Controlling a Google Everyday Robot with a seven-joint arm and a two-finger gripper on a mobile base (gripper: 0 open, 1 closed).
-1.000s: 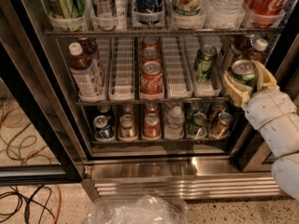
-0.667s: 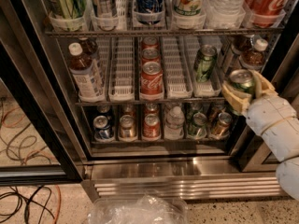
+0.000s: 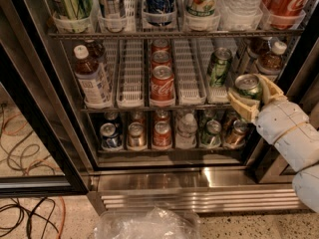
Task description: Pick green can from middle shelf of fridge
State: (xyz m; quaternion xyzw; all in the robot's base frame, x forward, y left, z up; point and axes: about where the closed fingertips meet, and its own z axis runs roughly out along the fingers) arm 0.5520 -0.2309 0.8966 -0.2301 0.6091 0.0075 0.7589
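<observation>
Gripper (image 3: 253,97) fingers are shut tight around the green can (image 3: 247,83), holding it upright just in front of the right end of the middle shelf (image 3: 130,81) of the fridge (image 3: 199,180). I think the best way now is to pull straight back, slow and level, so it does not bump the other green can (image 3: 218,66) or the brown bottle (image 3: 273,59) close by. A firm squeeze should stop the can slipping.

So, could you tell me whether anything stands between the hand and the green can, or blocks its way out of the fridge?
Nothing visible does. The hand is closed around the green can at the right end of the middle shelf, and the space before it looks open.
</observation>
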